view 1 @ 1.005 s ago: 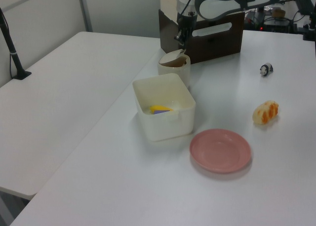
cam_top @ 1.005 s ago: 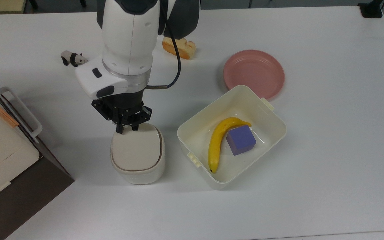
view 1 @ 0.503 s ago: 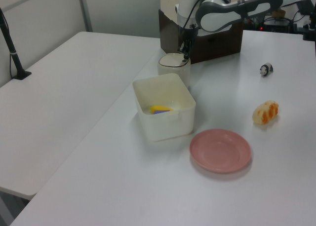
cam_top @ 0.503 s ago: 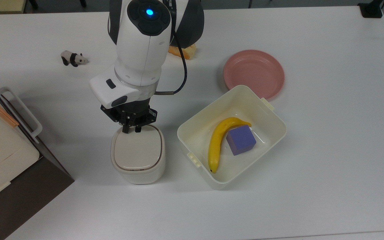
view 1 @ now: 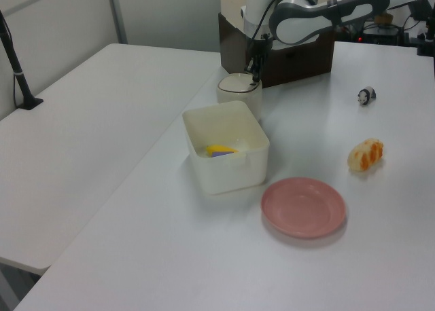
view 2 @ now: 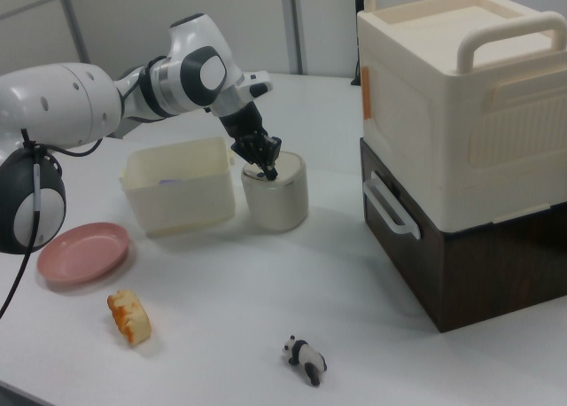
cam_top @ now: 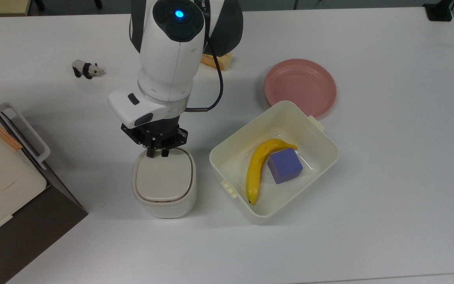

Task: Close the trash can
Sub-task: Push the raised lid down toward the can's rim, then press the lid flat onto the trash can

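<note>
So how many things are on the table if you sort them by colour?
Cream or white: 3, the trash can, the tub and the big box with handles
Yellow: 1, the banana
Purple: 1, the block
Pink: 1, the plate
Black and white: 1, the panda
Orange: 1, the bread
Dark brown: 1, the drawer unit
Total: 9

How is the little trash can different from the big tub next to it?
The trash can has its lid shut flat; the tub is open on top. The trash can is smaller and rounded; the tub is bigger and boxy. The tub holds a banana and purple block. Both are cream-white.
</note>
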Controlling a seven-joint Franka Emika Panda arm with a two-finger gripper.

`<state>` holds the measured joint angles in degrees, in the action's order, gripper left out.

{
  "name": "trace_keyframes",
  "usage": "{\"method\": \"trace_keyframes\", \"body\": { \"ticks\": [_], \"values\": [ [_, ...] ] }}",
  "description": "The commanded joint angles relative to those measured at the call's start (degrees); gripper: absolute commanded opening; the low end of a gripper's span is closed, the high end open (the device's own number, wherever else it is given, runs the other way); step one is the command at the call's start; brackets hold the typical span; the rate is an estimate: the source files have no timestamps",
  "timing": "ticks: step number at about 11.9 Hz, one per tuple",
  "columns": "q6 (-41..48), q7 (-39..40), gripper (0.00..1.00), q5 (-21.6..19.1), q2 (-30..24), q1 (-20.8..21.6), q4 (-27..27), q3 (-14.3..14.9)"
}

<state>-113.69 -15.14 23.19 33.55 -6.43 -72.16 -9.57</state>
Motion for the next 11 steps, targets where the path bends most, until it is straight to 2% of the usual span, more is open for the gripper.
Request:
{"method": "trace_keyframes", "body": {
  "ticks": [1, 6, 11],
  "values": [
    [-2.1, -0.2, 0.0, 0.4, -1.6, 0.6, -3.3, -0.3],
    [-8.9, -4.1, 0.0, 0.7, -1.1, 0.3, -2.9, -0.4],
    [-11.7, -5.6, 0.0, 0.3, -0.8, 0.1, -2.9, -0.4]
  ]
}}
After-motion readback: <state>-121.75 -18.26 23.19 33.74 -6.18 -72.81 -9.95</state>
